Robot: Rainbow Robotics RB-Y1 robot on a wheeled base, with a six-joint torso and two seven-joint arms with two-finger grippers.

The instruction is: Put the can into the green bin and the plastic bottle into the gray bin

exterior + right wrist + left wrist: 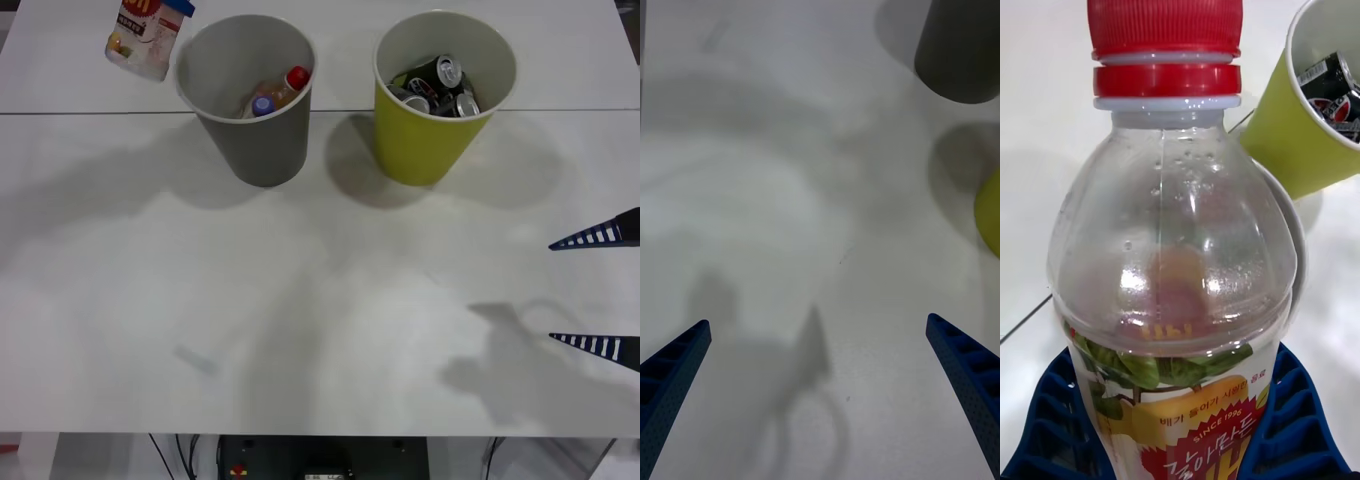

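In the left wrist view, the plastic bottle (1176, 247) is seen very close; its red cap (1165, 30) is at the top of the picture, and a label with green leaves and a yellow fruit is wrapped around its lower body. The left gripper (1180, 439) is closed on this bottle, with a blue ribbed finger (1052, 427) pressed on each side of the label. Behind the bottle a pale curved rim, too little to be named, is seen; beyond it the green bin (1292, 142) is shown with dark cans (1330, 82) inside.

In the front view both bins are shown whole: the gray bin (252, 110) stands to the left of the green bin (432, 125), a little apart, both upright on the white table (300, 300) at a seam line. A red-capped bottle (288, 86) and a purple-capped bottle (263, 104) are lying inside the gray bin; the cans (442, 85) are heaped in the green bin. At the far left edge, just beside the gray bin, a pale container with a red-and-yellow label (143, 40) is seen; this is the held bottle.

The right gripper (600, 290) is held at the table's right edge, its fingers spread wide with nothing between them; in the right wrist view (820, 390) bare table lies under it, and the bases of both bins are seen at the edge. A wide open surface is left in front of the bins.
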